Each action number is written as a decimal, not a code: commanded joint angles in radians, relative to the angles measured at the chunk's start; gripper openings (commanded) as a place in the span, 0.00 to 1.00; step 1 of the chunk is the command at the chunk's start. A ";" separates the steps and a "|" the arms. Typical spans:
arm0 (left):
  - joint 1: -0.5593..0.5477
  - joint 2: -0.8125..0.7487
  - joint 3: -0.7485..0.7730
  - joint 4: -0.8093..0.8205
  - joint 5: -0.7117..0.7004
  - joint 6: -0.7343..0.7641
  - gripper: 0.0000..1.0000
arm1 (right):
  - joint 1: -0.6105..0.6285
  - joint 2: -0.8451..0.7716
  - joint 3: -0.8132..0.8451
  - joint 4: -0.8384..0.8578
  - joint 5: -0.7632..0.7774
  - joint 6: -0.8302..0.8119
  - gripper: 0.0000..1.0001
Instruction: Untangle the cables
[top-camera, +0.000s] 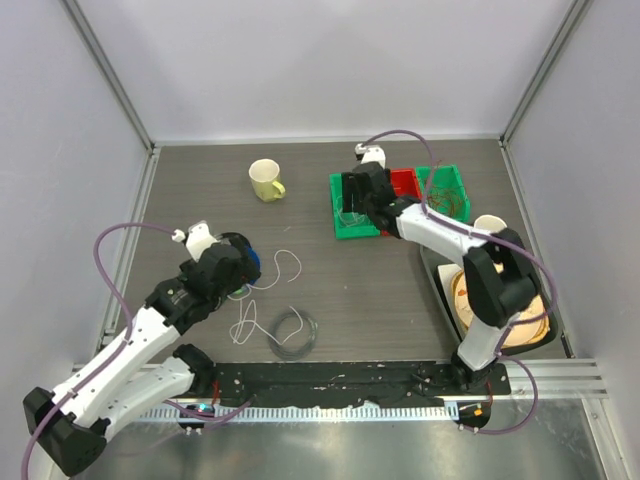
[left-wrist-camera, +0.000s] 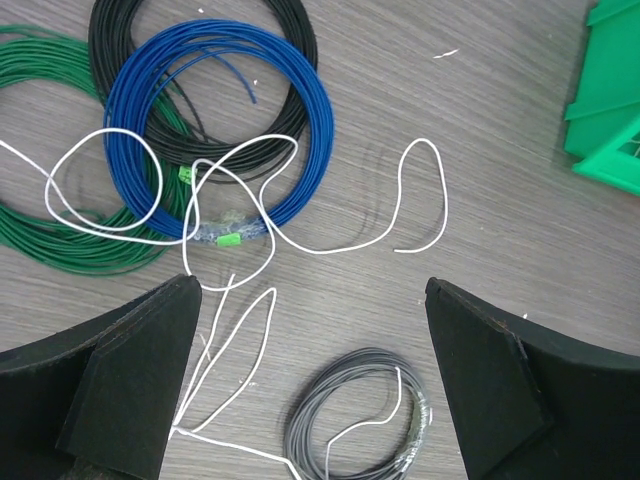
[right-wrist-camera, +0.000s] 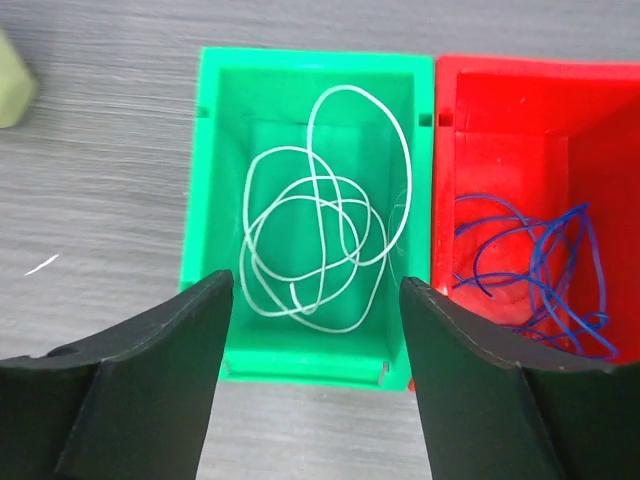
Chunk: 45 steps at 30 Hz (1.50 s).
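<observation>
Loose white cables (left-wrist-camera: 400, 200) lie looped on the table, one strand threaded over the blue ring (left-wrist-camera: 300, 90). More white strands (left-wrist-camera: 240, 350) run between my left fingers. My left gripper (left-wrist-camera: 310, 380) hangs open above them, holding nothing; from above it (top-camera: 235, 270) is at the left. A coiled white cable (right-wrist-camera: 320, 220) lies in the green bin (right-wrist-camera: 215, 180), and blue-purple cables (right-wrist-camera: 530, 270) lie in the red bin (right-wrist-camera: 600, 110). My right gripper (right-wrist-camera: 315, 340) hovers open over the green bin's near wall, empty.
A blue ring, a green ring (left-wrist-camera: 40, 230) and a black ring (left-wrist-camera: 110, 50) overlap at the left. A dark grey coil (left-wrist-camera: 350, 420) lies near the front. A yellow mug (top-camera: 265, 180) stands further back, a second green bin (top-camera: 450, 190) at the back right and a tray with a plate (top-camera: 440, 290) at the right.
</observation>
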<state>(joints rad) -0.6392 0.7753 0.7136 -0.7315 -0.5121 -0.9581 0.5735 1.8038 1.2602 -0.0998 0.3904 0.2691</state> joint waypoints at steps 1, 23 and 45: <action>0.025 0.031 -0.014 0.010 -0.042 0.007 1.00 | 0.029 -0.202 -0.060 0.037 -0.123 -0.097 0.75; 0.409 0.024 -0.276 0.310 0.500 -0.030 1.00 | 0.454 0.038 -0.151 0.247 -0.072 0.585 0.79; 0.409 -0.151 -0.246 0.130 0.297 -0.036 1.00 | 0.595 0.355 0.206 -0.284 0.423 0.726 0.58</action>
<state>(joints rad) -0.2344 0.6628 0.4351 -0.5694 -0.1719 -0.9920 1.1599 2.1357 1.4517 -0.2356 0.6910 0.9371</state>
